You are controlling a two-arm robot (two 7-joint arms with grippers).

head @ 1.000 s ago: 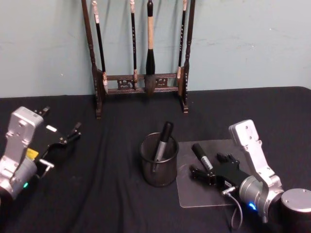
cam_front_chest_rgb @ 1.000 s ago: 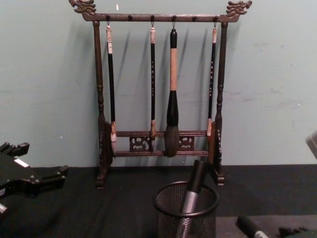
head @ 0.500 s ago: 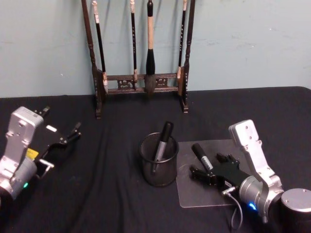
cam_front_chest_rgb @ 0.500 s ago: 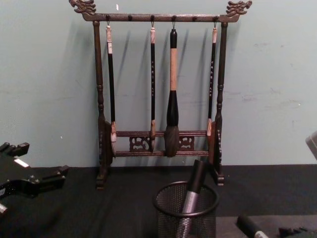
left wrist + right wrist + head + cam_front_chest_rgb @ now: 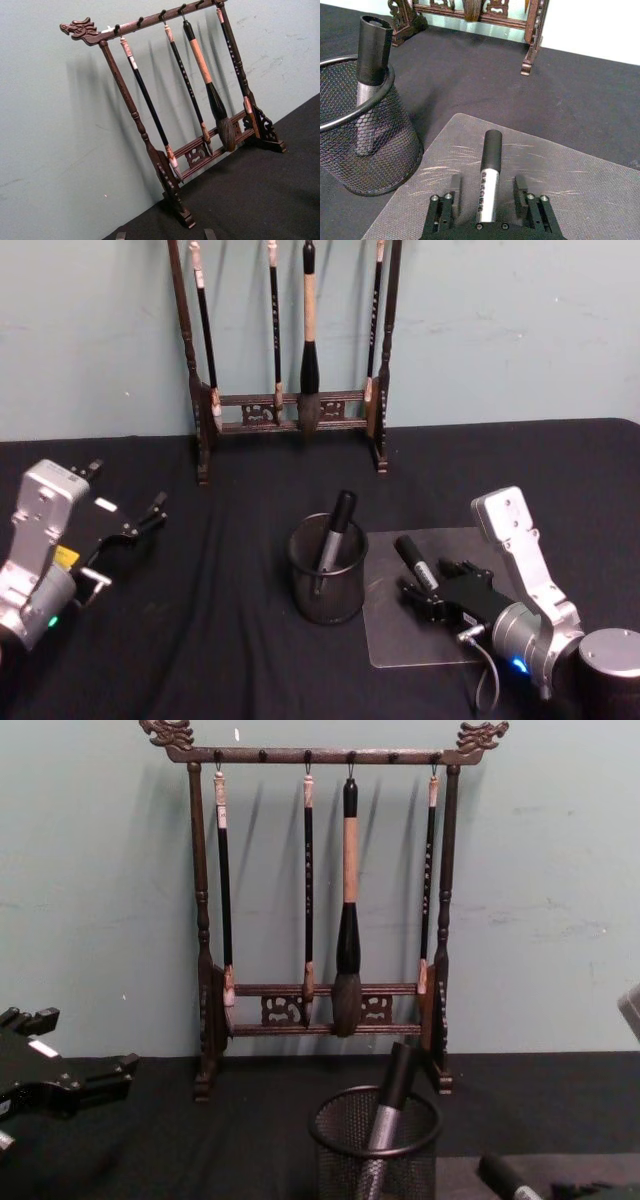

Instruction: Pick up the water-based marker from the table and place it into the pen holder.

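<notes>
Marker: the water-based marker [image 5: 414,562] lies flat on the grey mat [image 5: 400,635], just right of the pen holder [image 5: 327,592], black cap end pointing away from the robot.
Right claw: the right claw [image 5: 487,184] sits low over the mat, wide, one finger on each side of the barrel, neither touching.
Grip: close evenly on the silver barrel behind the cap so it cannot roll; lift clear of the holder's rim.
Holder: upright on the bench [image 5: 230,640], another marker [image 5: 333,535] leaning inside.
Left claw: the left claw [image 5: 125,490] is parked well left of the holder, spread open.
</notes>
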